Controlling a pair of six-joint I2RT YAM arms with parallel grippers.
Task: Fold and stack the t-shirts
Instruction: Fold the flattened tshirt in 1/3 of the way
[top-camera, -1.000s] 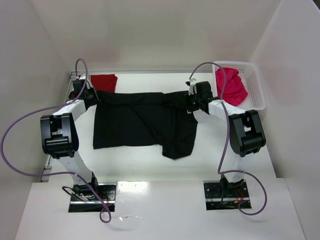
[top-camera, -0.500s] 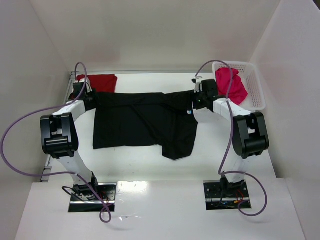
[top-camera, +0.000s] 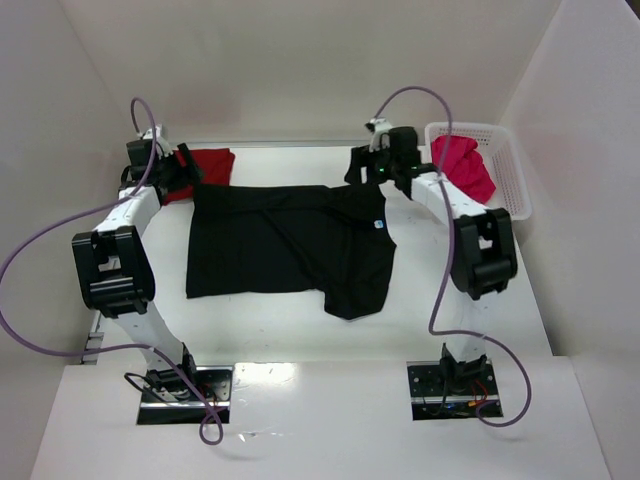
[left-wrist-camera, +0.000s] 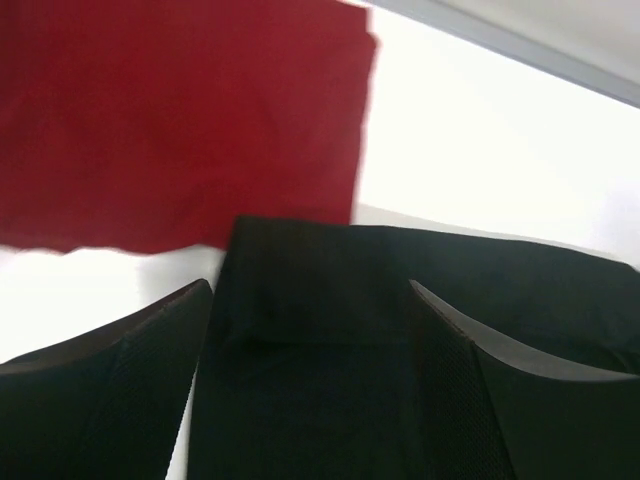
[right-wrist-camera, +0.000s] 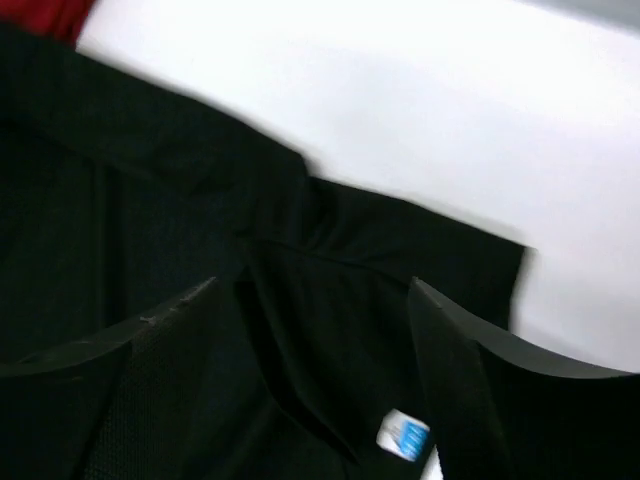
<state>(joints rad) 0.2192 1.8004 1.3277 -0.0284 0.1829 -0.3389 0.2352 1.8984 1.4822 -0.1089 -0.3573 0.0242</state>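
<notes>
Left tool (top-camera: 180, 172): fingers apart, nothing between them, by far-left corner of black t-shirt (top-camera: 285, 245). Right tool (top-camera: 357, 168): likewise spread and empty, by far-right corner.

Black t-shirt spread mid-surface (top-camera: 270, 320), far edge doubled over in a narrow band, one sleeve trailing near-right, small blue label showing. Dark red t-shirt (top-camera: 207, 162) folded flat at far left, just beside the black one. Pink-red t-shirt (top-camera: 465, 172) bunched in white mesh basket (top-camera: 510, 175), far right.

Judged: cloth light, limp, no stiffness; likely to sag and drag between two pinches. Best taken at paired corners or along a fold edge, all layers pinched, both sides moved together. Wrinkling likelier than slipping.
</notes>
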